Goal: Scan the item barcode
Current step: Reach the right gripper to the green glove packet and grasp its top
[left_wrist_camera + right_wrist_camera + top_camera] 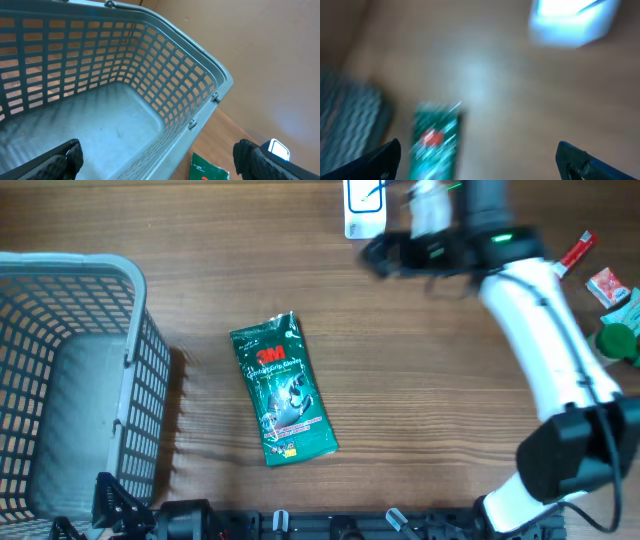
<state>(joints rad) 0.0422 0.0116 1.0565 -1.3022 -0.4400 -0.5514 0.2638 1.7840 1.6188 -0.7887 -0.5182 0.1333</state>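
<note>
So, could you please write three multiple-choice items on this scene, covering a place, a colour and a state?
1. Where does the green packet lie?
A. in the basket
B. on the table, right of the basket
C. in a hand

2. What colour is the basket?
A. grey
B. red
C. yellow

3. How is the right hand?
A. shut on the packet
B. open and empty
C. shut on the scanner

Key: 1 B, the overhead view shows it on bare wood; 2 A, its mesh walls are grey; 3 B, its fingers stand wide apart with nothing between.
</note>
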